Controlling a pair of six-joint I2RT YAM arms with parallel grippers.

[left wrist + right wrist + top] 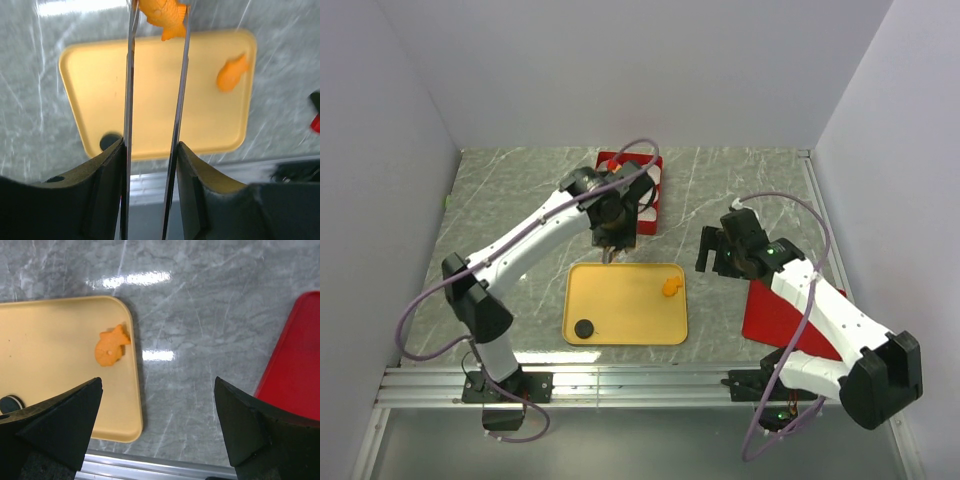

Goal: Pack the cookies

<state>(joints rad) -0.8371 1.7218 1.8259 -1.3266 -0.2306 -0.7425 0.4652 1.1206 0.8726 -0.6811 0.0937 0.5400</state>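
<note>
My left gripper [611, 222] [150, 150] is shut on a pair of metal tongs [129, 100]. The tongs' tips pinch an orange fish-shaped cookie [164, 14] above the far edge of the yellow tray [620, 270] [150, 100]. A second orange fish cookie [670, 288] [231, 74] [111, 346] lies at the tray's right side. A black round cookie [584, 328] [109, 140] [9, 403] lies in its near left corner. My right gripper [718, 250] [157, 430] is open and empty, above the table just right of the tray.
A red and white box [647, 190] stands behind the tray, mostly hidden by my left wrist. A red lid [775, 315] [295, 365] lies flat at the right, under my right arm. An aluminium rail [620, 380] runs along the near table edge.
</note>
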